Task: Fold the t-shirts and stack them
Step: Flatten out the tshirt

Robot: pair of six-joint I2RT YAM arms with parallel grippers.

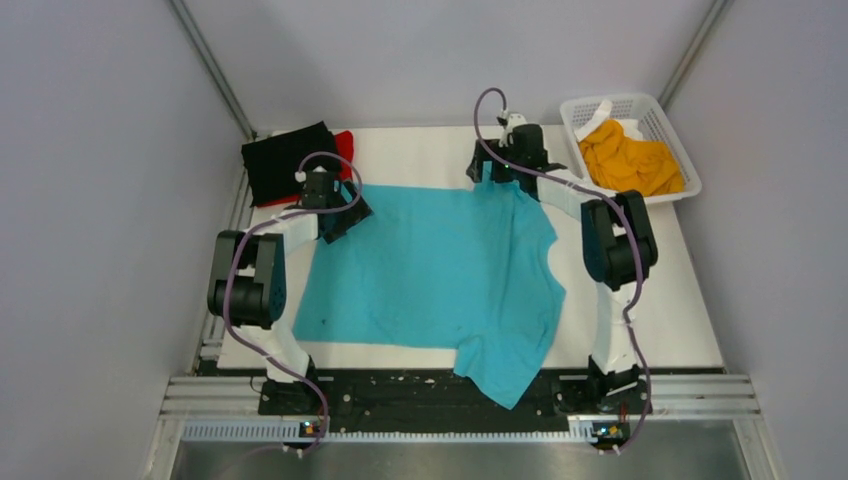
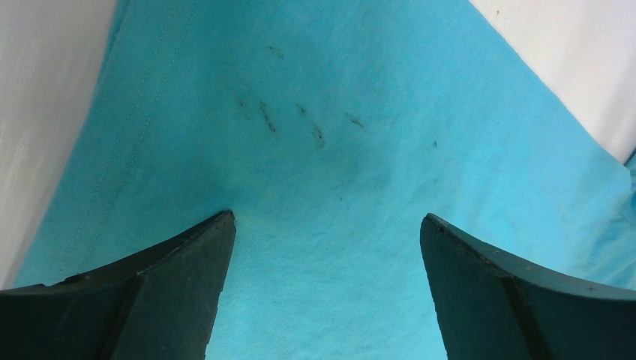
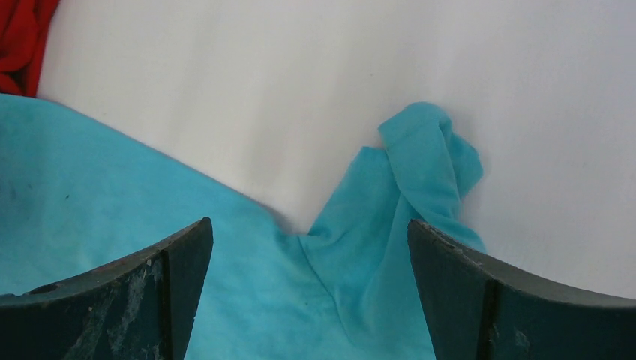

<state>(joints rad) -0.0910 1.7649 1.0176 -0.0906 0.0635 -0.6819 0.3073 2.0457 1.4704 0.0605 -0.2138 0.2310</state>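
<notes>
A turquoise-blue t-shirt (image 1: 440, 270) lies spread flat over the middle of the table, one sleeve hanging over the near edge. My left gripper (image 1: 345, 215) hovers over its far left corner, open, with only cloth (image 2: 322, 150) showing between the fingers. My right gripper (image 1: 500, 172) is open above the far right sleeve (image 3: 420, 172), which lies bunched. A folded black t-shirt (image 1: 285, 160) rests on a red t-shirt (image 1: 345, 145) at the far left. An orange-yellow t-shirt (image 1: 630, 160) fills the basket.
The white mesh basket (image 1: 655, 110) stands at the far right corner of the white table (image 1: 680, 300). Grey walls close in both sides. A metal rail (image 1: 450, 395) runs along the near edge by the arm bases.
</notes>
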